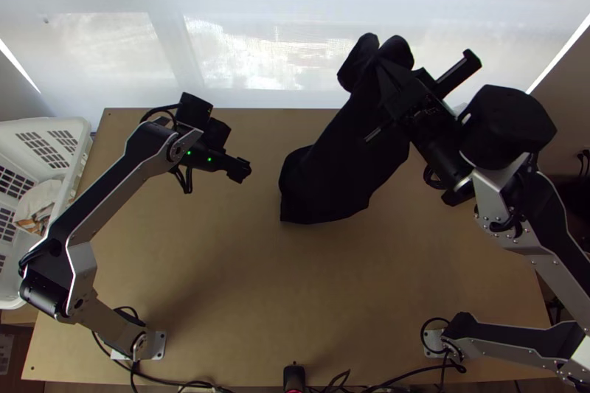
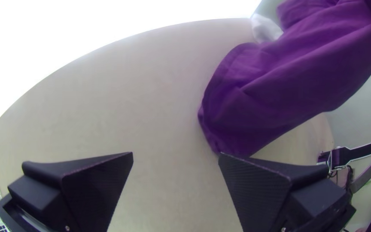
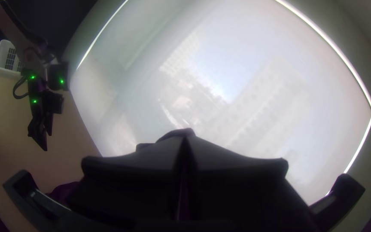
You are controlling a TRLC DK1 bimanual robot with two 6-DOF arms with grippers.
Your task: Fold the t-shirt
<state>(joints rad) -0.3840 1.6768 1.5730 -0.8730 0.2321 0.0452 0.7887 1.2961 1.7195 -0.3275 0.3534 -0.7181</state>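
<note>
The dark t-shirt (image 1: 335, 172) hangs bunched from my right gripper (image 1: 389, 77), its lower end at the table; it looks purple (image 2: 288, 81) in the left wrist view. Pressed together, the right gripper's fingers (image 3: 186, 139) hold a bunched upper part, with a bit of cloth (image 3: 174, 132) showing beyond the tips. Which part of the shirt is held, I cannot tell. My left gripper (image 1: 240, 169) is over the table's left half, left of the shirt. Its fingers are apart with nothing between them, the gripper (image 2: 175, 157) being open beside the shirt's lower end.
Bare tabletop (image 1: 258, 282) lies in front of the shirt. At the left edge stands a white basket (image 1: 74, 144) with some cloth in it. A bright window with a pale blind (image 1: 243, 39) is behind the table's far edge. Cables run along the near edge.
</note>
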